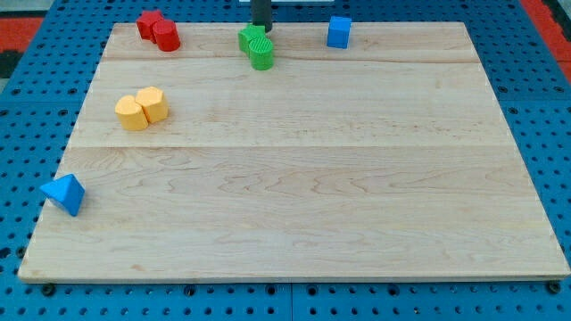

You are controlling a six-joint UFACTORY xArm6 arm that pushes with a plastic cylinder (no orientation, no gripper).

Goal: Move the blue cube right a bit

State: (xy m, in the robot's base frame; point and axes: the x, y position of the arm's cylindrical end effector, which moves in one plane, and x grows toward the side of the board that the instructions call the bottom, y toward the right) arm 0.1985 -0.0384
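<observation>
The blue cube (338, 32) stands near the board's top edge, right of centre. My tip (261, 29) comes down from the view's top and ends just behind the two green blocks (257, 46), about touching them. The tip is well to the left of the blue cube, with a gap of bare wood between them.
Two red blocks (159, 29) sit at the top left. Two yellow blocks (142, 108) sit together at the left. A blue triangular block (63, 193) lies at the left edge lower down. The wooden board (303, 178) rests on a blue pegboard.
</observation>
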